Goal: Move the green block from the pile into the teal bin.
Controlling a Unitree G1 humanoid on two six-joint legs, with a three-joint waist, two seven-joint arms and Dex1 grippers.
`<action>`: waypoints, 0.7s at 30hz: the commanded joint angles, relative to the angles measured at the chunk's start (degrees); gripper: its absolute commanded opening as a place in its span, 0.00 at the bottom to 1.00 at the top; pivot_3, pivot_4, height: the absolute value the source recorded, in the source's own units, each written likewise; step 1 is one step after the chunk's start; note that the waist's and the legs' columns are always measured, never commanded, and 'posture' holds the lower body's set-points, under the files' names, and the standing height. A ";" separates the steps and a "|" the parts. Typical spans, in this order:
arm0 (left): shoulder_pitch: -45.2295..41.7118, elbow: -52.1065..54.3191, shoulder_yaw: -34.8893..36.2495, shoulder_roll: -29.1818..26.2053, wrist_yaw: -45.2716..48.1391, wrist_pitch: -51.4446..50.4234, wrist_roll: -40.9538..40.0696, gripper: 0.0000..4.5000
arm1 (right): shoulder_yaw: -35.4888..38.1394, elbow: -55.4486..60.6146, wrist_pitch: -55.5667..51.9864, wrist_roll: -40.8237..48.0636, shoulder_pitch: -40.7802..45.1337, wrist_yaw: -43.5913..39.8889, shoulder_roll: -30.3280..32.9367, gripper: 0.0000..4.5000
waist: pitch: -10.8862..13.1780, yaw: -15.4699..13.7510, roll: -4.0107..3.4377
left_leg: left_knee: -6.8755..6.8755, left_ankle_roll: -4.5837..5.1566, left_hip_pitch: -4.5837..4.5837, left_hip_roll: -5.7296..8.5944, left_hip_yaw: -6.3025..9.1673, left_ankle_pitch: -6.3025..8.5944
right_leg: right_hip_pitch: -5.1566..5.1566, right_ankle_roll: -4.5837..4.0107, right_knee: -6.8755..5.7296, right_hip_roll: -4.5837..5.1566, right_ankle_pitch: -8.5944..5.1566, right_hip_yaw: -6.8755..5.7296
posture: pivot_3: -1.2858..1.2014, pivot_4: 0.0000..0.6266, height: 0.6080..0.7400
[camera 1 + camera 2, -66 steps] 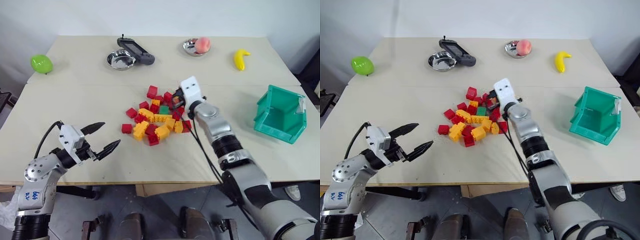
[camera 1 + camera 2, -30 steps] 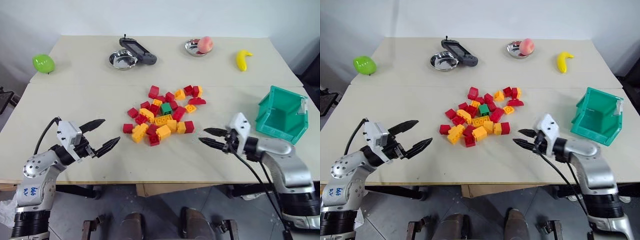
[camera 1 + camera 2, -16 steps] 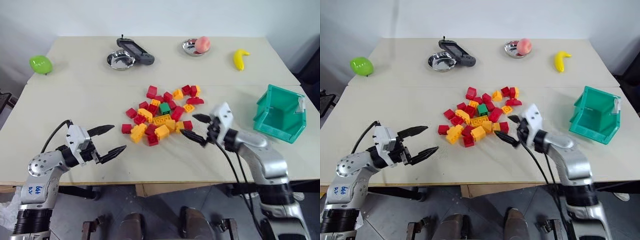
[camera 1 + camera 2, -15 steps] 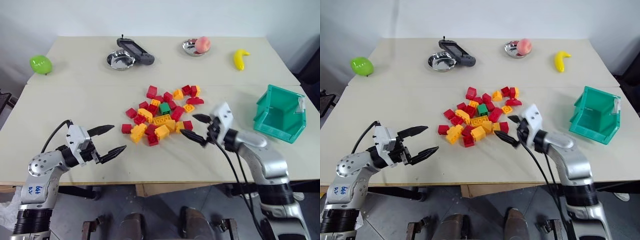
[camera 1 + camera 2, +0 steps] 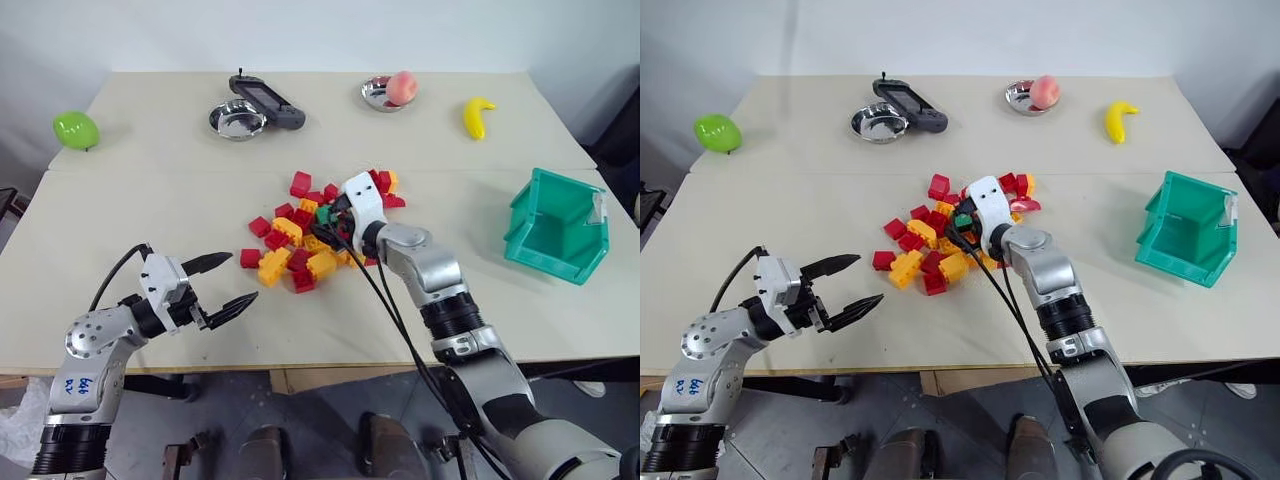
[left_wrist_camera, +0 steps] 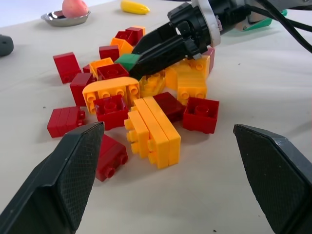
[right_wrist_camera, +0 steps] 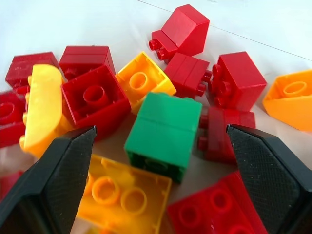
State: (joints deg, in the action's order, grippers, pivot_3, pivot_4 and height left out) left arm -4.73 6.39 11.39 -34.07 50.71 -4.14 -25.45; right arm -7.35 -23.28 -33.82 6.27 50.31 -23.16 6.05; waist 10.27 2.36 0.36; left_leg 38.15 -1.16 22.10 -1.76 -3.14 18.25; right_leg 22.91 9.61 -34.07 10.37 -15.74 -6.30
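The left gripper (image 5: 222, 287) is spread wide with nothing in it, near the pile (image 5: 300, 240). The right gripper (image 7: 161, 195) is also wide apart and grips nothing; the green block (image 7: 165, 132) lies between its fingers. The bin (image 5: 556, 225) stands far right of it.

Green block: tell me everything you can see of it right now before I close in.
The green block is a small dark-green brick of glossy plastic, boxy, with smooth faces showing. It lies in the pile, wedged among red bricks and resting against a studded yellow brick. The right hand hangs just over it, fingers spread wide to either side and not touching it. It is not yet gripped, and far from the teal bin.
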 commanded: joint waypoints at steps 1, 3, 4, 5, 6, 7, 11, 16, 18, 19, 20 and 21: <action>0.45 2.30 0.65 0.22 -0.64 0.78 -0.08 1.00 | -1.14 -2.18 0.52 -1.58 1.15 0.74 -1.13 0.96 | 0.00 0.22 0.00 | 0.00 0.00 0.00 0.00 0.00 0.00 | 0.00 0.00 0.00 0.00 0.00 0.00 | 0.52 0.24 1.00; 0.44 2.38 0.62 0.25 -0.82 0.81 -0.11 1.00 | -1.48 -3.01 0.88 -2.40 1.59 0.99 -1.16 0.88 | 0.00 0.45 0.00 | 0.00 0.00 0.00 0.00 0.00 0.00 | 0.00 0.00 0.00 0.00 0.00 0.00 | 0.52 0.24 1.00; 0.40 2.38 0.67 0.23 -0.89 0.83 -0.15 1.00 | -1.46 -3.15 0.88 -2.54 1.73 0.98 -1.11 0.81 | 0.00 0.51 0.00 | 0.00 0.00 0.00 0.00 0.00 0.00 | 0.00 0.00 -0.01 0.00 0.00 0.00 | 0.52 0.24 1.00; 0.36 2.36 0.72 0.20 -0.92 0.85 -0.19 1.00 | -1.44 -3.14 0.90 -2.71 1.84 0.95 -1.04 0.75 | 0.00 0.60 0.00 | 0.01 0.00 -0.01 0.00 0.00 0.00 | 0.00 0.00 -0.01 0.00 0.00 0.00 | 0.52 0.24 1.00; 0.25 2.25 0.73 0.16 -0.90 0.87 -0.23 1.00 | -1.40 -2.91 0.97 -2.84 1.93 0.84 -0.84 0.66 | 0.00 0.65 0.00 | 0.01 0.00 -0.01 0.00 0.00 0.00 | 0.00 0.00 -0.02 0.00 0.00 0.00 | 0.52 0.24 1.00; 0.14 2.22 0.66 0.17 -0.90 0.91 -0.24 1.00 | -1.25 -2.47 1.05 -2.92 1.91 0.73 -0.61 0.58 | 0.00 0.70 0.00 | 0.01 0.00 0.00 0.00 0.00 0.00 | 0.00 0.00 -0.02 0.01 0.00 0.00 | 0.52 0.24 1.00; -1.22 1.87 -0.48 0.71 -0.67 1.03 -0.14 1.00 | -0.71 0.14 1.27 -2.93 1.28 -0.48 0.94 0.32 | 0.00 0.64 0.00 | 0.00 0.00 0.00 0.00 0.00 0.00 | 0.00 0.00 -0.01 0.01 0.00 0.00 | 0.52 0.24 1.00; -4.88 1.02 -3.26 2.45 0.16 0.93 -0.11 1.00 | 2.75 8.83 6.05 1.21 -2.51 -5.54 4.08 0.33 | 0.00 0.25 0.01 | 0.01 0.00 0.02 0.01 0.00 0.00 | 0.00 0.00 0.00 0.02 0.00 0.00 | 0.52 0.24 1.00; -7.83 0.17 -5.14 4.12 0.42 1.16 0.05 1.00 | 6.31 15.04 7.77 4.93 -5.37 -8.30 6.20 0.33 | 0.00 0.10 0.01 | 0.00 0.00 0.03 0.02 0.00 0.00 | 0.00 0.00 0.04 0.02 0.00 -0.01 | 0.52 0.24 1.00; -8.68 0.00 -5.73 4.71 0.47 1.33 0.17 1.00 | 7.52 17.27 8.08 6.35 -6.45 -9.12 6.90 0.33 | 0.00 -0.15 0.01 | 0.01 0.00 0.04 0.02 0.00 0.00 | 0.00 0.00 0.04 0.02 0.00 -0.01 | 0.52 0.24 1.00; -10.21 -0.36 -6.78 5.82 0.64 2.47 0.73 1.00 | 9.40 20.59 8.48 7.71 -8.26 -10.05 8.62 0.33 | 0.00 -0.33 0.01 | 0.03 0.00 0.04 0.02 0.00 0.00 | 0.00 0.00 0.04 0.02 0.00 -0.01 | 0.52 0.24 1.00; -12.33 -0.57 -8.19 7.17 0.75 3.13 1.16 1.00 | 11.91 24.41 7.77 9.14 -10.61 -11.07 11.32 0.33 | 0.00 -0.68 0.01 | 0.03 0.00 0.04 0.02 -0.01 0.00 | 0.00 0.00 0.04 0.02 0.00 -0.01 | 0.52 0.24 1.00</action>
State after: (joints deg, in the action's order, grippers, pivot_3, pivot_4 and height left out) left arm -15.34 5.25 4.50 -27.81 51.03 -3.14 -24.84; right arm 0.30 -5.69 -27.16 12.35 40.95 -32.30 14.74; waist 10.27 1.69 0.37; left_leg 38.18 -1.16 22.15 -1.73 -3.15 18.25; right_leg 22.90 9.61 -34.02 10.39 -15.74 -6.31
